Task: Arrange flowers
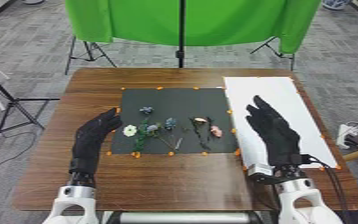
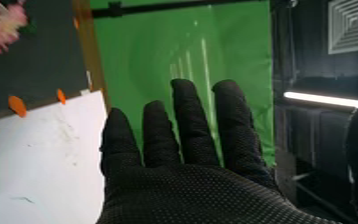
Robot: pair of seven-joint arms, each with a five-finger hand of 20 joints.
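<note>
My right hand: nearer, fingers straight, empty.
Pink flower: toward table's left edge from it.
Long axis: roughly near-to-far.

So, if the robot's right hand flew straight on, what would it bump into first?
Probably the green cloth beyond the table, since the right hand points that way. How high it is over the table is hard to tell, though.

A white strip of light glows, and pale glare streaks the green backdrop.
</note>
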